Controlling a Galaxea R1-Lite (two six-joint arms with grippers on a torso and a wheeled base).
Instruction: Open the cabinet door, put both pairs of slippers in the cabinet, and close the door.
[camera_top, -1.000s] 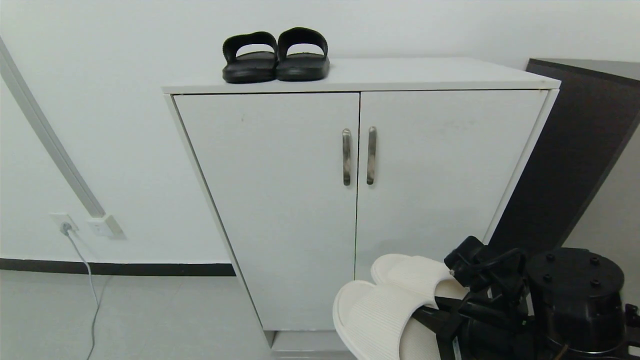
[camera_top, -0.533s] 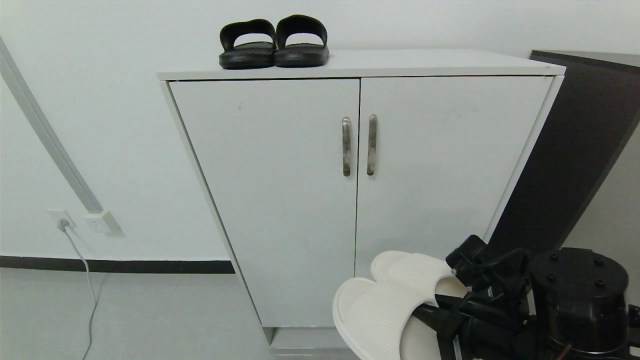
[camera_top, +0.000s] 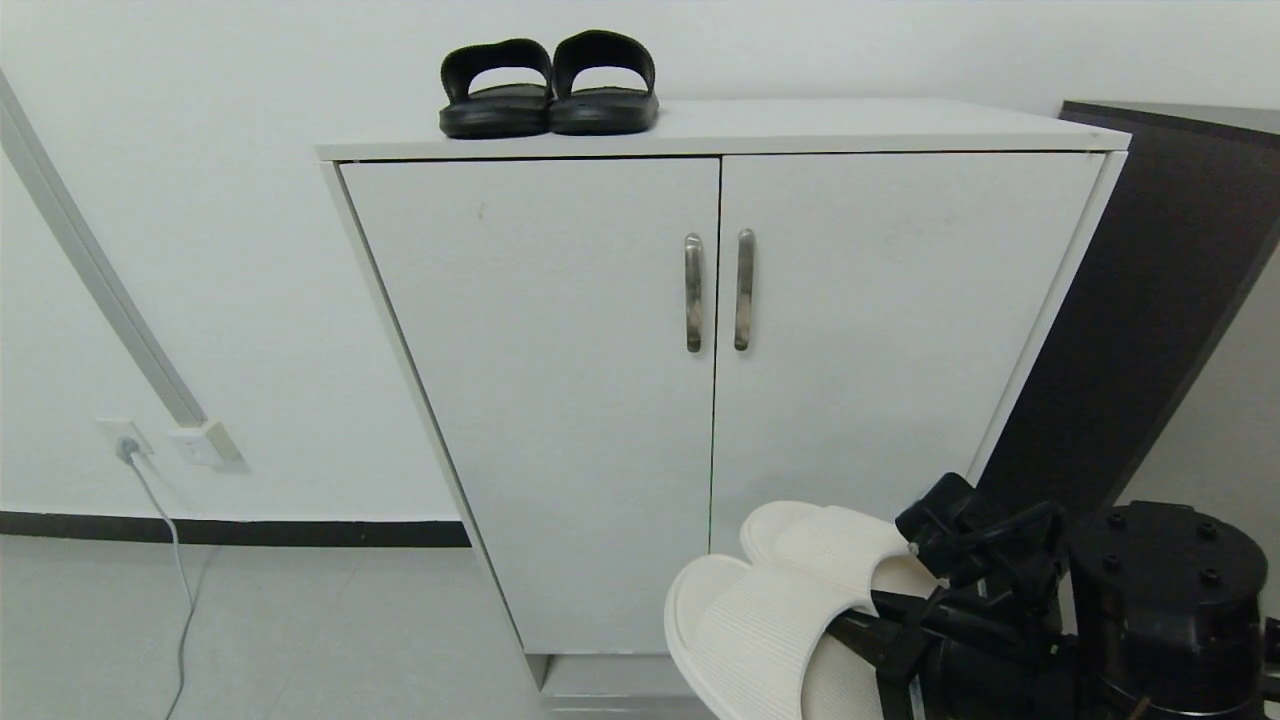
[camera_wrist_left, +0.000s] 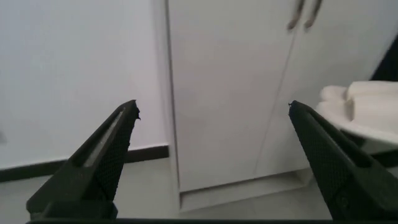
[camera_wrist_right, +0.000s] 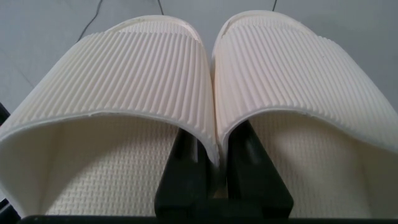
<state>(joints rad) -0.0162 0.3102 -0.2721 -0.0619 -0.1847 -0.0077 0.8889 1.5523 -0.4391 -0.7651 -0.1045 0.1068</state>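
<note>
The white cabinet (camera_top: 560, 400) stands with both doors closed, its two metal handles (camera_top: 718, 291) side by side at the middle. A pair of black slippers (camera_top: 548, 88) sits on its top, toward the left. My right gripper (camera_top: 885, 620) is low in front of the right door, shut on a pair of white ribbed slippers (camera_top: 780, 610). In the right wrist view its fingers (camera_wrist_right: 186, 180) pinch the two inner sides of the white slippers (camera_wrist_right: 143, 81) together. My left gripper (camera_wrist_left: 212, 107) is open and holds nothing, low and facing the cabinet's (camera_wrist_left: 230, 93) left door.
A dark cabinet (camera_top: 1150, 300) stands against the white cabinet's right side. On the wall to the left are a socket (camera_top: 125, 442) with a hanging cable and a slanted grey trim (camera_top: 90, 270). Bare grey floor (camera_top: 300, 640) lies in front and to the left.
The head view shifted a second ago, so the cabinet sits a little higher in the picture. The slippers in my right gripper and the cabinet doors have not moved.
</note>
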